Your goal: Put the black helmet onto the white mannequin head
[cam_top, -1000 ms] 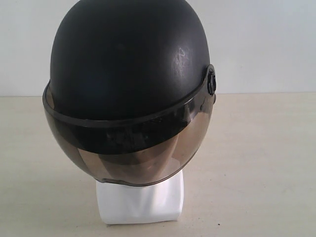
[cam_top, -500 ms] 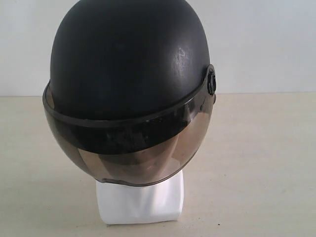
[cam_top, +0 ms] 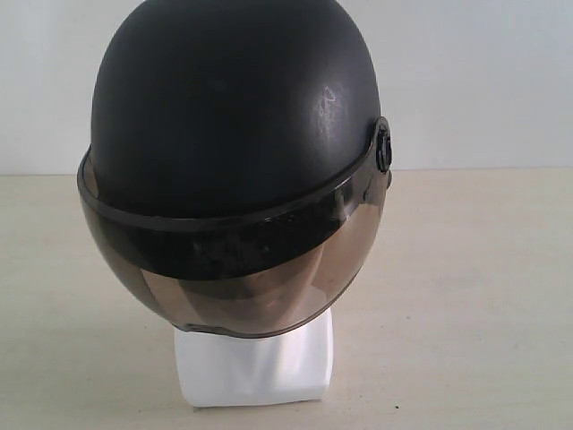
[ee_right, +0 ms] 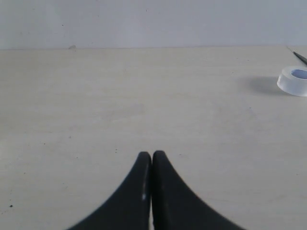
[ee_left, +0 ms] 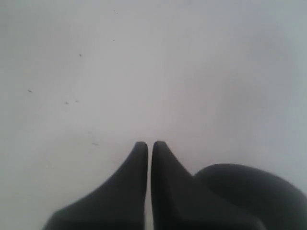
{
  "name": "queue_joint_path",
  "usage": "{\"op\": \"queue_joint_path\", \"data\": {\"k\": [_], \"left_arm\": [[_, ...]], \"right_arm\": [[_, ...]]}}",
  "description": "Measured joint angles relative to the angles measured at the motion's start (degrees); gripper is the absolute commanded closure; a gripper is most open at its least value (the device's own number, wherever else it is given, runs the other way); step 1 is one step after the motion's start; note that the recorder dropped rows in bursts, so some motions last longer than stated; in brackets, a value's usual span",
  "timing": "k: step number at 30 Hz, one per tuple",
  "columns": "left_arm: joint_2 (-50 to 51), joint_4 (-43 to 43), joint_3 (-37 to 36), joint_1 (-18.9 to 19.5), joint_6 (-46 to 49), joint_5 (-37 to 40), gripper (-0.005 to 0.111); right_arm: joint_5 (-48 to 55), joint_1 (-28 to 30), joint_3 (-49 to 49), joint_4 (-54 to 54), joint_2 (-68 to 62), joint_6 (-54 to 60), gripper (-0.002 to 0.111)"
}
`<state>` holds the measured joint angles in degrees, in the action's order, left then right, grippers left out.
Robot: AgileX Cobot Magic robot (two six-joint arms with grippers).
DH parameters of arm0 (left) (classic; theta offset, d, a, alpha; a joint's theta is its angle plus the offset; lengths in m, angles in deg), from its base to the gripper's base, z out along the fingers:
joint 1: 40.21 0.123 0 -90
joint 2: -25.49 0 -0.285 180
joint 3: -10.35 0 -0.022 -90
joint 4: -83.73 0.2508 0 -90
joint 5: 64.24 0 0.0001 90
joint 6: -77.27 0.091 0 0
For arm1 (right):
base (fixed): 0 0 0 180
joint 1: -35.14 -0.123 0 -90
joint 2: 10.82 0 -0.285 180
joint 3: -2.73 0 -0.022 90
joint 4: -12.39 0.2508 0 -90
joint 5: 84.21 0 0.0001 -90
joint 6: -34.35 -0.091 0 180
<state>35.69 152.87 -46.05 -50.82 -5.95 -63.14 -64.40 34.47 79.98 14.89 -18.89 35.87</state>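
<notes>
Middle of bench [cam_top: 474, 296] blocked by helmet [cam_top: 233, 116] seated on white head [cam_top: 255, 367]. Open bench to left, right and front of it; wall [cam_top: 474, 81] behind. Ahead of right end effector [ee_right: 151, 155]: bare bench, one tape roll [ee_right: 293, 80] well apart, near far edge. Ahead of left end effector [ee_left: 149, 143]: plain pale surface; dark rounded shape [ee_left: 249, 191] just beside, not identifiable.

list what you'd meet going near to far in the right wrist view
right gripper, shut → table → tape roll → wall
</notes>
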Motion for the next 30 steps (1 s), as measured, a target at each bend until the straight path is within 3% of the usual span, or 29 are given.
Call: {"op": "queue_joint_path", "data": {"k": [1, 4, 5, 7, 10, 14, 21, 30], "left_arm": [[0.0, -12.0, -0.2, 0.0, 23.0, 3.5, 0.102], [-0.2, -30.2, -0.4, 0.0, 56.8, 10.2, 0.102], [-0.2, -42.9, -0.4, 0.0, 76.3, 14.3, 0.102], [-0.2, -54.7, -1.4, 0.0, 88.9, 16.6, 0.102], [-0.6, -59.3, -4.8, 0.0, 87.4, 17.1, 0.102], [-2.2, -60.6, -13.3, 0.1, 78.5, 17.9, 0.102], [-2.2, -60.6, -19.6, 0.2, 79.6, 18.2, 0.102], [-2.2, -60.8, -20.7, 0.2, 80.1, 18.6, 0.102]], "right_arm": [[0.0, 0.0, 0.0, 0.0, 0.0, 0.0, 0.109], [0.0, 0.0, 0.0, 0.0, 0.0, 0.0, 0.109], [0.0, 0.0, 0.0, 0.0, 0.0, 0.0, 0.109], [0.0, 0.0, 0.0, 0.0, 0.0, 0.0, 0.109], [0.0, 0.0, 0.0, 0.0, 0.0, 0.0, 0.109], [0.0, 0.0, 0.0, 0.0, 0.0, 0.0, 0.109], [0.0, 0.0, 0.0, 0.0, 0.0, 0.0, 0.109], [0.0, 0.0, 0.0, 0.0, 0.0, 0.0, 0.109]]}}
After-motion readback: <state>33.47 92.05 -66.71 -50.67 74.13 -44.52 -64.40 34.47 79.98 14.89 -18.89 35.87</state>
